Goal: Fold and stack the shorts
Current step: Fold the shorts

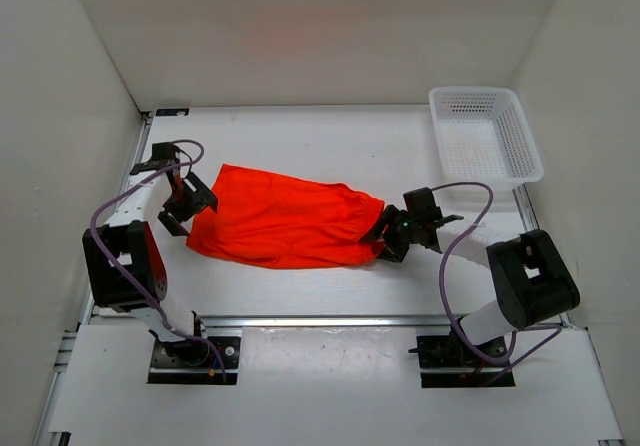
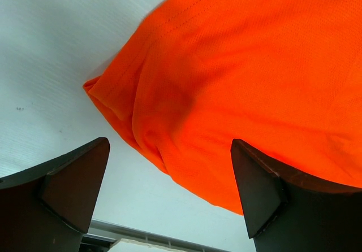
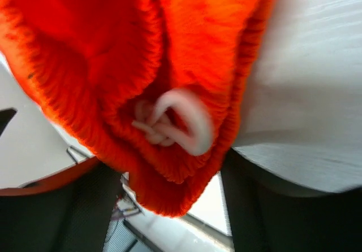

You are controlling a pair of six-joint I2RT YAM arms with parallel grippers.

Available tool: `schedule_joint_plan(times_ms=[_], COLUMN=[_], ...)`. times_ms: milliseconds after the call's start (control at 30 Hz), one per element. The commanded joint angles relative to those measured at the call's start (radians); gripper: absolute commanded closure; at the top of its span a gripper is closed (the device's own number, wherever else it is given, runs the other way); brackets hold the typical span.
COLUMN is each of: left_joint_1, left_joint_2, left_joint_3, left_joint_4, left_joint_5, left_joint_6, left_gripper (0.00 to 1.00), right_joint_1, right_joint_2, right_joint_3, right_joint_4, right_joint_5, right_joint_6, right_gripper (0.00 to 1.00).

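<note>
The orange-red shorts [image 1: 285, 228] lie flattened across the middle of the white table [image 1: 330, 136], waistband to the right. My left gripper [image 1: 186, 206] stands open at their left end; in the left wrist view the hem corner of the shorts [image 2: 254, 77] reaches between its spread fingertips without touching them, the left gripper [image 2: 169, 144] well above the table. My right gripper [image 1: 386, 234] is at the waistband end. In the right wrist view the bunched elastic waistband [image 3: 113, 48] and the white drawstring [image 3: 181, 122] sit between the right gripper's [image 3: 167, 167] fingers, with a gap still showing at the right finger.
A white mesh basket [image 1: 537, 171] stands at the back right corner of the table. White walls close in the left, back and right sides. A metal rail [image 1: 320, 321] runs along the near edge by the arm bases.
</note>
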Motion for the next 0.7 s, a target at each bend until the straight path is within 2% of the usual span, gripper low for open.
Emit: schedule_joint_plan(times_ms=[0, 33, 67, 133, 167, 267, 500, 600, 667], left_joint_1=[0.001, 0.001, 0.001, 0.001, 0.001, 0.001, -0.009, -0.054, -0.083], left_joint_2=[0.004, 0.004, 0.015, 0.024, 0.035, 0.045, 0.025, 0.025, 0.047], left_joint_3=[0.045, 0.045, 0.055, 0.055, 0.055, 0.065, 0.055, 0.055, 0.055], left_joint_4=[0.014, 0.014, 0.014, 0.014, 0.014, 0.014, 0.014, 0.014, 0.033], left_joint_5=[0.006, 0.006, 0.006, 0.006, 0.006, 0.006, 0.024, 0.035, 0.044], left_joint_6=[-0.005, -0.005, -0.005, 0.004, 0.004, 0.004, 0.004, -0.005, -0.017], left_gripper=[0.0, 0.0, 0.0, 0.0, 0.0, 0.0, 0.0, 0.0, 0.04], right_joint_1=[-0.003, -0.003, -0.003, -0.003, -0.003, -0.003, -0.029, -0.029, -0.029], right_joint_2=[0.011, -0.001, -0.001, -0.011, -0.02, -0.029, -0.092, -0.092, -0.074], right_joint_3=[-0.03, -0.03, -0.03, 0.008, 0.019, 0.088, 0.313, 0.447, 0.535], right_joint_4=[0.038, 0.009, -0.01, -0.062, -0.079, -0.201, -0.513, -0.628, -0.665], right_joint_5=[0.112, 0.14, 0.164, 0.206, 0.236, 0.295, 0.473, 0.528, 0.566], right_joint_6=[0.043, 0.032, 0.021, -0.012, -0.028, -0.091, -0.379, -0.499, -0.564], right_gripper=[0.35, 0.4, 0.55, 0.69, 0.81, 1.0, 1.0, 1.0, 1.0])
